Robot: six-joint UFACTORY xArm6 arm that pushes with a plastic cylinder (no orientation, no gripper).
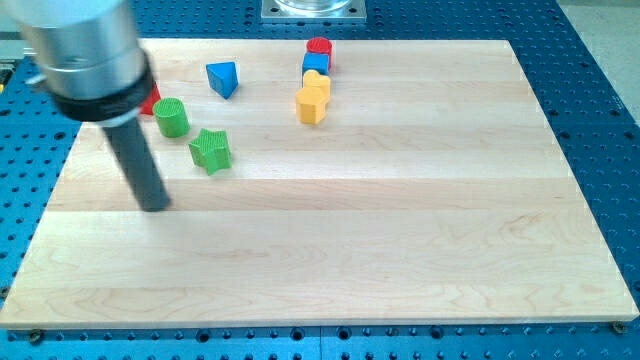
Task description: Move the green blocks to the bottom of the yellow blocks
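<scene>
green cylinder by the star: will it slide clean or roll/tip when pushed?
The green cylinder stands upright on its flat end, so it probably slides rather than rolls. It looks squat, so tipping seems unlikely. Its round side may let it slip off my tip, which sits below it, toward the view's bottom.

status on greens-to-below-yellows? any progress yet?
Done: nothing; the green cylinder and green star sit far to the view's left of the yellow blocks. In hand: my tip is below-left of the star, touching neither green. Left: push both greens rightward to just below the yellows.
</scene>
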